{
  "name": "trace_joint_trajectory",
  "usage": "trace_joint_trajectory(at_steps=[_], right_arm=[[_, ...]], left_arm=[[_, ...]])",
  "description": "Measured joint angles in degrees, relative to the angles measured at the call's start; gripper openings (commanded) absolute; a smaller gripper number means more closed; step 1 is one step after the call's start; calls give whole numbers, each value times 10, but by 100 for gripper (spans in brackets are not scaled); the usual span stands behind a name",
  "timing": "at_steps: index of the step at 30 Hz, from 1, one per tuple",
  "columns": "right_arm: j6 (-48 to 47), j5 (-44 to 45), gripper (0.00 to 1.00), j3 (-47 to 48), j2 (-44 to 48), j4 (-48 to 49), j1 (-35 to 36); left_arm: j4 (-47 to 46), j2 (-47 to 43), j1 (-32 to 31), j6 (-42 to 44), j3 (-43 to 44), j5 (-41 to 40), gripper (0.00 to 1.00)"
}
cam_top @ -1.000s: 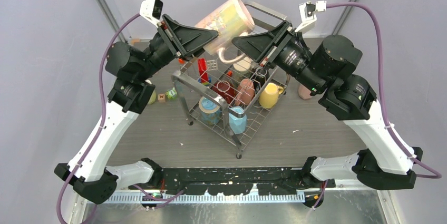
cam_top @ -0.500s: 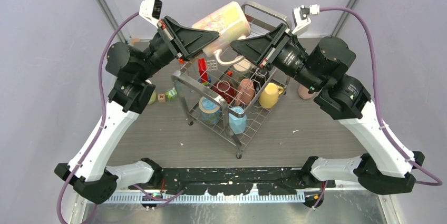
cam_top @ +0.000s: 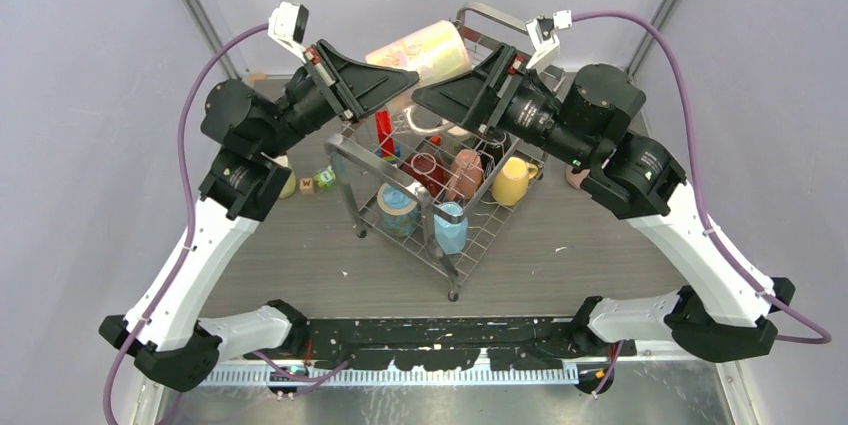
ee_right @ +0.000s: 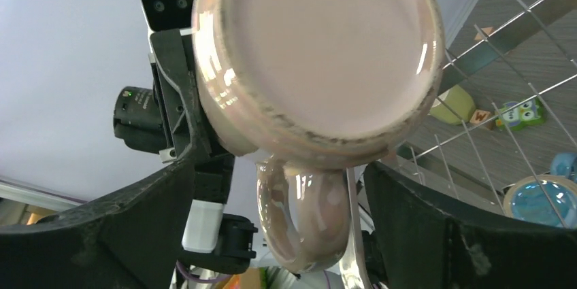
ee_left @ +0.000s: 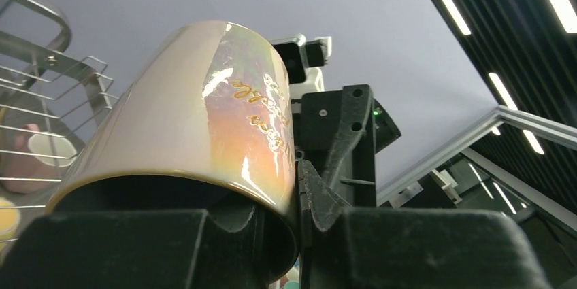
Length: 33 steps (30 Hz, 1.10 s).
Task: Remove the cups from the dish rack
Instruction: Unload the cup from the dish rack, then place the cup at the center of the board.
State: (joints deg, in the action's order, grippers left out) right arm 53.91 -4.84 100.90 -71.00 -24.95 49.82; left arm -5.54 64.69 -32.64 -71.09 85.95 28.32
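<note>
While the big silver dish rack (cam_top: 490, 230) sits in the middle of the top view with many cups inside, one shiny pink mug (cam_top: 425, 45) hangs on its side high above the rack's far end, near the top middle of the frame. Both arms meet there.

A moment ago the right gripper (ee_right: 299, 194) pinched the mug's handle (ee_right: 299, 224). Now its fingers have sprung wide. In the right wrist view the handle sits in the gap with space on both sides, so this gripper holds nothing.

The left gripper (ee_left: 299, 234) is squeezed narrow on the mug's rim, with the mug's wall between its two fingers.

So I think the mug has passed from the right arm to the left arm, which now carries it alone. It is out of the rack but not set down yet.

Lower in the rack wait a yellow cup (cam_top: 512, 181), a blue cup (cam_top: 450, 228) and a dark red cup (cam_top: 424, 171).
</note>
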Motion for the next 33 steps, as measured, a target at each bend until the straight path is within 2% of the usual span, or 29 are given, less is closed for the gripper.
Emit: trace_joint_trajectory(at_steps=[7, 15, 25, 29, 33], right_arm=[[-32, 3, 100, -13, 34, -42, 0], [-72, 25, 100, -33, 127, -139, 0], [-121, 134, 100, -64, 272, -303, 0], [-134, 177, 100, -92, 326, -342, 0], [-143, 204, 100, -132, 341, -369, 0]], left_arm=[[111, 0, 0, 83, 54, -20, 0], [268, -31, 0, 200, 156, -75, 0], [520, -129, 0, 362, 219, -260, 0], [608, -168, 0, 397, 216, -348, 0], [670, -200, 0, 409, 186, -424, 0]])
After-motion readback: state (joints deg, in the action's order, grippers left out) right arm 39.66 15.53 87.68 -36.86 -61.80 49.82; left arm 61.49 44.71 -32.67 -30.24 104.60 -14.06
